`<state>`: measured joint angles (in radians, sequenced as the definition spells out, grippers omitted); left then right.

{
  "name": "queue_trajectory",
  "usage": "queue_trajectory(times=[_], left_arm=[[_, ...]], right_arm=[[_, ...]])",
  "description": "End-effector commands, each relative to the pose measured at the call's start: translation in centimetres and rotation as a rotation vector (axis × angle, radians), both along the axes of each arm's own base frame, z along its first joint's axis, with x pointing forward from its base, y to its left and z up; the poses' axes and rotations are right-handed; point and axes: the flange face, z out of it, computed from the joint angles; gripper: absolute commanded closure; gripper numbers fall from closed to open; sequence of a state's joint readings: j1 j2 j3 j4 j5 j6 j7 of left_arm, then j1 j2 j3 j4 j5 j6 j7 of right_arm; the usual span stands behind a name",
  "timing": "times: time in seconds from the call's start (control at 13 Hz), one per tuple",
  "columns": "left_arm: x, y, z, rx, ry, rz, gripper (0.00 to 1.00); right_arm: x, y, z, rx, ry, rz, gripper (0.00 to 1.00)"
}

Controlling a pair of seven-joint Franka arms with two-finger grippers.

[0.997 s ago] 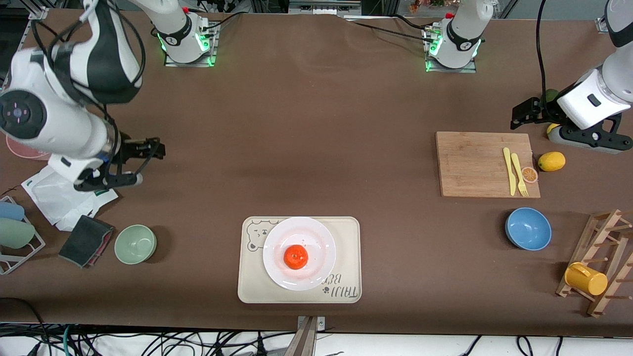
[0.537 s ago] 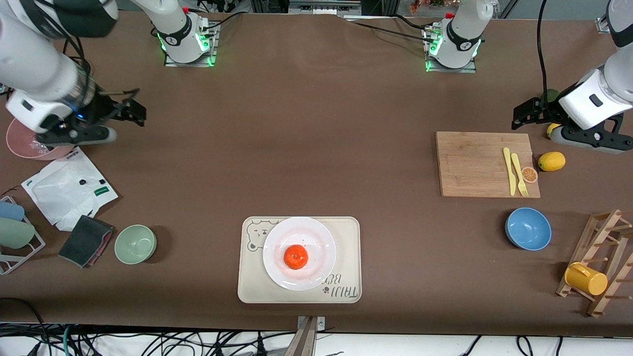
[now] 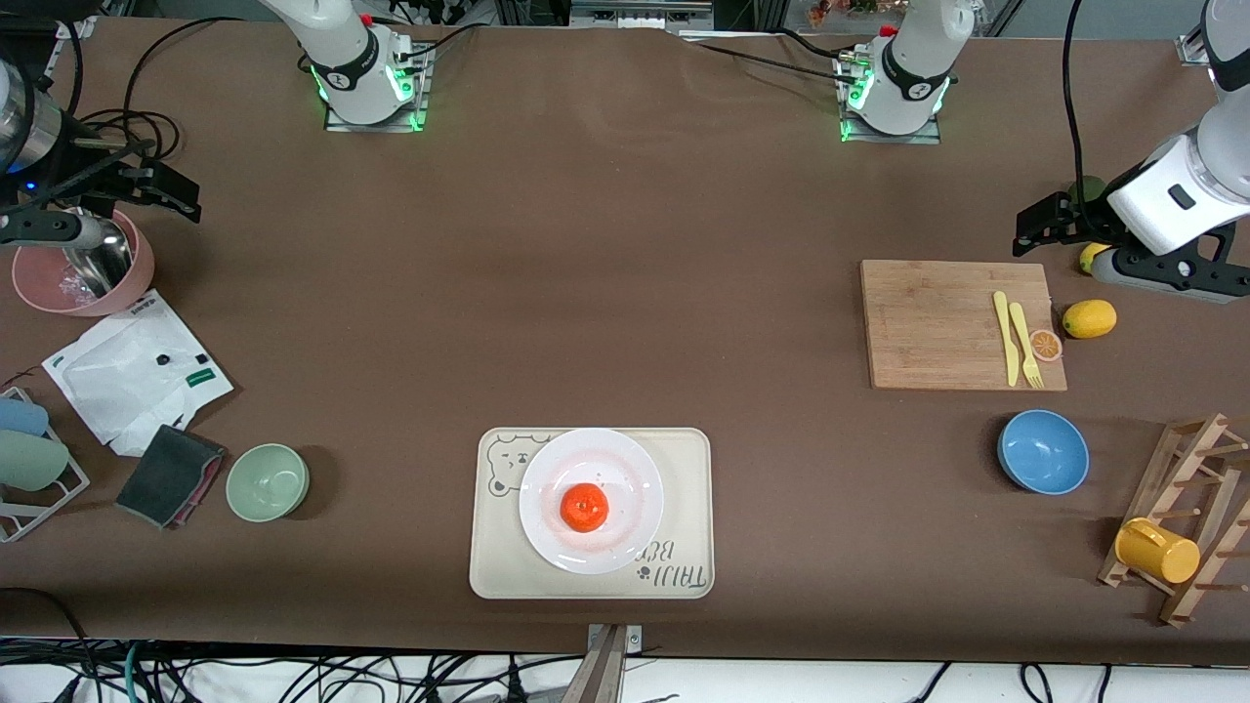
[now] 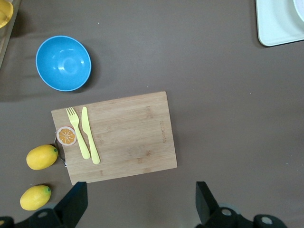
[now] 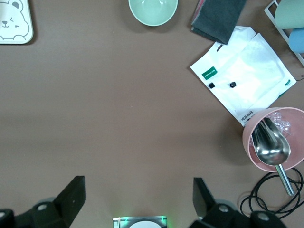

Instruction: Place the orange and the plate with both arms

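The orange [image 3: 584, 508] is sitting centred on the plate [image 3: 625, 467]; right gripper [image 3: 146, 186] at ten o'clock and left gripper [image 3: 1043, 223] at two are hanging wide, empty.

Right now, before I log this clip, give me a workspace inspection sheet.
Surface: brown table.
Job's things: orange on plate, plate on bear-print tray.
Clutter: cutting board, blue bowl, green bowl, lemon, pink bowl.
Grippers: left gripper open above the table by the cutting board; right gripper open near the pink bowl; both empty.
Cables: coil near the right arm's base.
Surroundings: two more white robot arms at the back edge, cables and a stand along the front edge.
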<state>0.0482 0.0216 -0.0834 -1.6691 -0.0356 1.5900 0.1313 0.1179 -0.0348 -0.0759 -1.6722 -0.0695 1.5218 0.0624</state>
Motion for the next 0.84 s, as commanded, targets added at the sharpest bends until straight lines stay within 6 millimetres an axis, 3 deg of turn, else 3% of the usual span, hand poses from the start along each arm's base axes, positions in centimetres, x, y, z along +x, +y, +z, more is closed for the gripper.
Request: queue_trajectory(times=[0.0,0.31,0.77], left_arm=[[0.29,0.04,0.67,0.024,-0.001,-0.013,0.0],[0.31,-0.05,0.81,0.024,-0.004,-0.015,0.0],[0.31,-0.14,0.81,0.024,-0.004,-0.016,0.0]], right_arm=[[-0.05,-0.43,0.57,0.002,0.004,-0.007,0.0],[0.08,0.4,0.54,0.057,-0.004,-0.031,0.0],[0.01,0.04,0.48,0.068,0.004,-0.05,0.0]])
